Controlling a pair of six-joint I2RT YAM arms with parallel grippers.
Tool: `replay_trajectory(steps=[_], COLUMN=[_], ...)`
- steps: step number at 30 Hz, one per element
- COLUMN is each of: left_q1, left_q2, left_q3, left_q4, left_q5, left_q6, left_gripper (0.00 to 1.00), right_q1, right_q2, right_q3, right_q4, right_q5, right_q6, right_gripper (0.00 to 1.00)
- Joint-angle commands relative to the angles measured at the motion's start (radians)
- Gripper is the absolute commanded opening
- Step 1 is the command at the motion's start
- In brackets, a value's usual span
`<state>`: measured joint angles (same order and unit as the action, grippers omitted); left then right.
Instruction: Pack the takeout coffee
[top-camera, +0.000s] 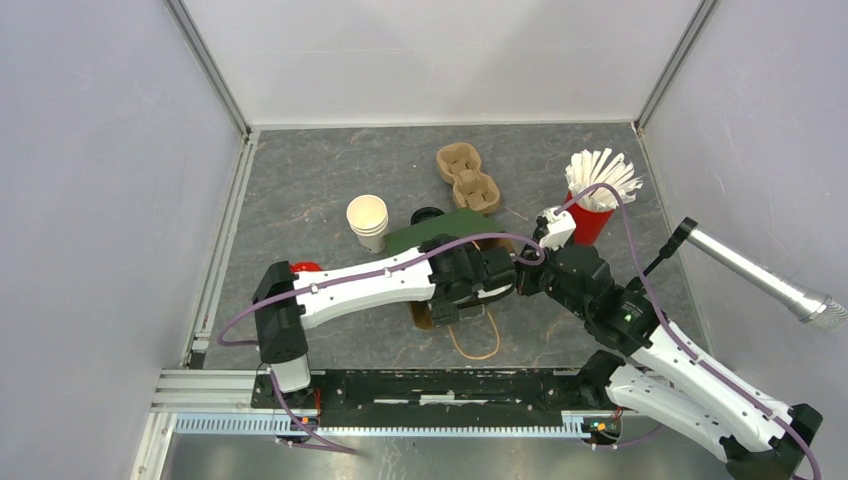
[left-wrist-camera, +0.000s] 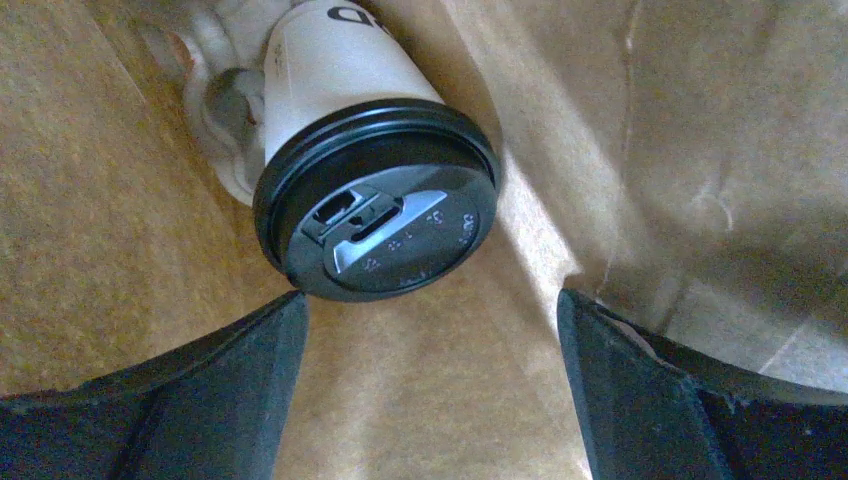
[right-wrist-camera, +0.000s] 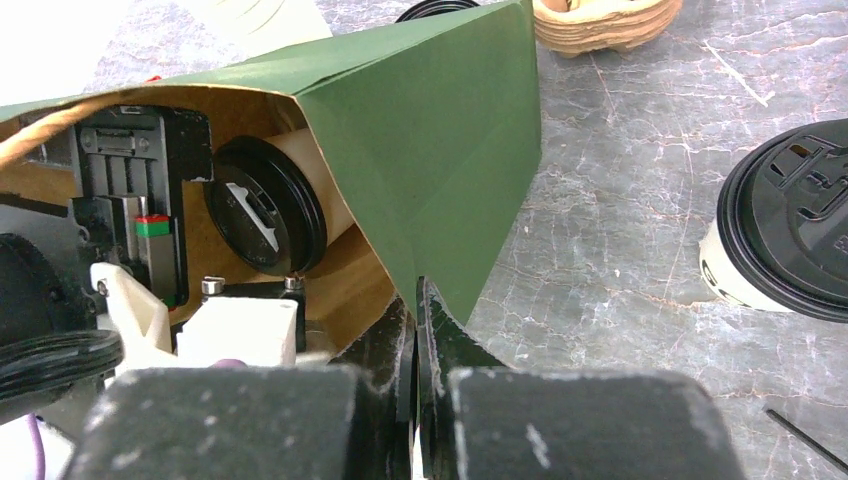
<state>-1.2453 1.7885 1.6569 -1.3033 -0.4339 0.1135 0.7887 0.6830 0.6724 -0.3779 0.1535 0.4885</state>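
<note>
Takeout coffee (left-wrist-camera: 345, 85) lies on its side inside the paper bag (right-wrist-camera: 440, 150), lid (left-wrist-camera: 385, 215) twd the L gripper (left-wrist-camera: 430, 310), fingers spread & clear of it. R gripper (right-wrist-camera: 415, 300) pinches the bag's edge. Prob light, thin-walled, crushable; grip mid-body, gently, not the lid.

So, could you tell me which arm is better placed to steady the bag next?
Right: the right gripper is shut on the green paper bag; the left gripper sits open inside, facing the lidded coffee cup.
</note>
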Motion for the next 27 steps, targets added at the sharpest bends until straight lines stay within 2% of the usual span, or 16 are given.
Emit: replay_trajectory(steps=[1,19,23,27], left_q1=[0.057,0.099,0.104,0.103], left_q2=[-0.067,-0.126,-0.121,-0.13], left_q3=[-0.053,-0.266,-0.288,-0.265], left_q4=[0.225,0.486,0.525,0.502], left_q5=[-0.023,-0.075,-0.082,-0.044], left_q6=[-0.001,0.194,0.241,0.226], left_gripper=[1.0,0.98,0.94,0.89], right_q1=[0.021,0.021,0.021,0.021], right_q2=[-0.005,0.026,0.033,0.034], right_q3=[0.005,0.012,0.016,0.023], right_q4=[0.046,0.048,0.048,0.045], right_q5=[-0.1,-0.122,-0.128,-0.122], right_q6=[-0.027,-0.024,-0.028,-0.027], right_gripper=[0.0,0.0,0.0,0.0])
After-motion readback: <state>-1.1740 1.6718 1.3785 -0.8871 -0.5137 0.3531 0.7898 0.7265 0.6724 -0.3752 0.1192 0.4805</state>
